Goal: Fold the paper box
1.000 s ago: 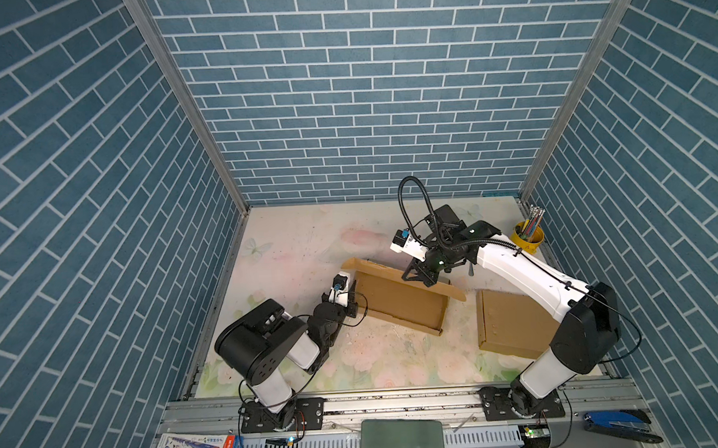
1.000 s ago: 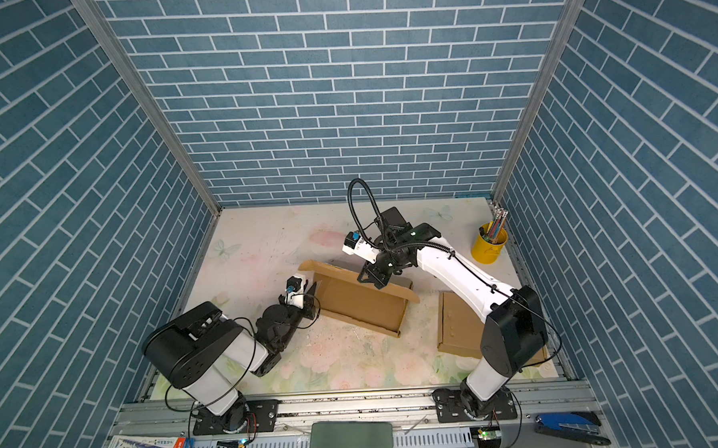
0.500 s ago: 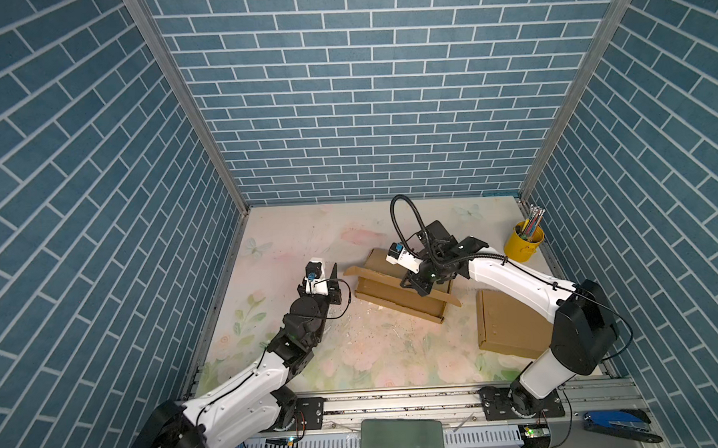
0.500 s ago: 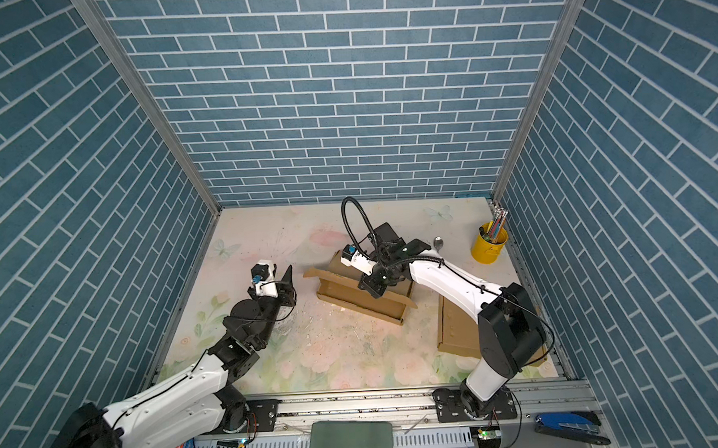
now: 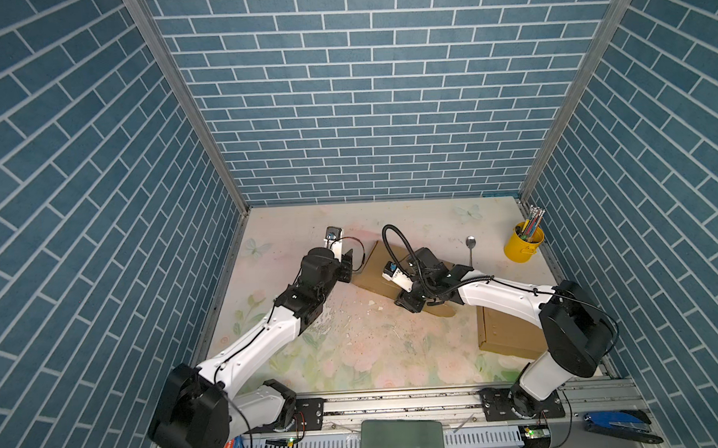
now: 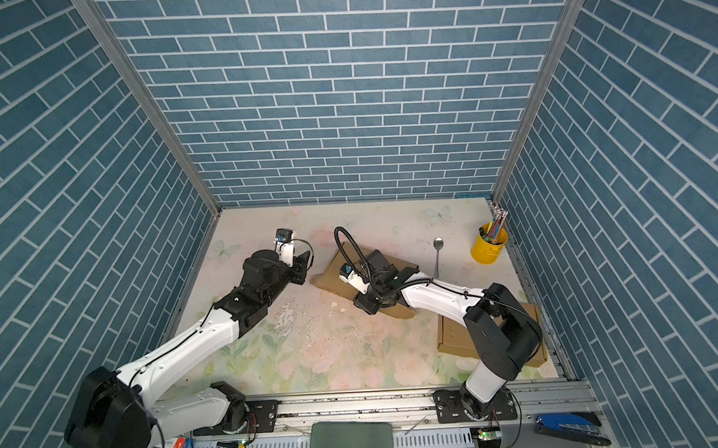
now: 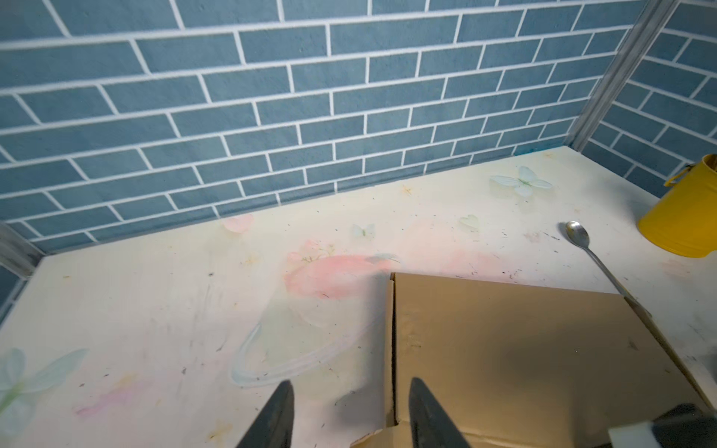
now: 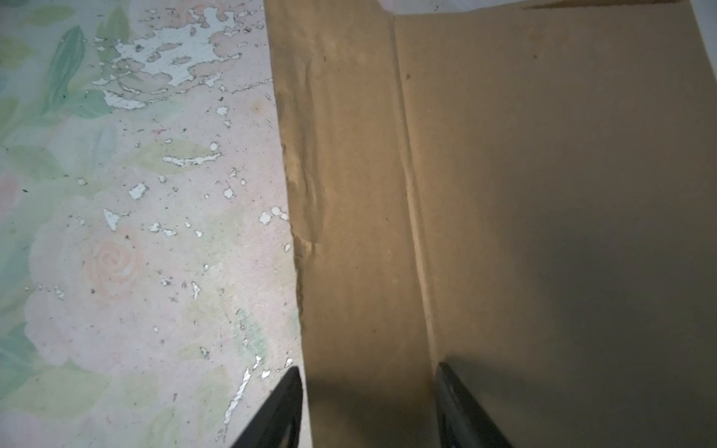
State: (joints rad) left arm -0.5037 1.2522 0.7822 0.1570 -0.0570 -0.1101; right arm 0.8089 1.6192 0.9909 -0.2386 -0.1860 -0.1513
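Walls (image 5: 385,107) of blue brick stand around a pale, flowery table (image 5: 355,358) in both top views. The paper box (image 5: 372,274) lies near its middle, with the left gripper (image 5: 348,267) beside its left end and the right gripper (image 5: 408,305) over its near side. A spoon (image 5: 471,249) and a yellow cup (image 5: 523,249) sit farther right. Left wrist view: the left gripper's fingers (image 7: 275,415) are spread apart at the box's edge. Right wrist view: the right gripper's fingers (image 8: 279,411) are spread wide too, over a box flap (image 8: 349,194) beside chipped paint (image 8: 174,62).

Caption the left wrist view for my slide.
Left hand open over a corner of the cardboard box, spoon and yellow cup beyond.
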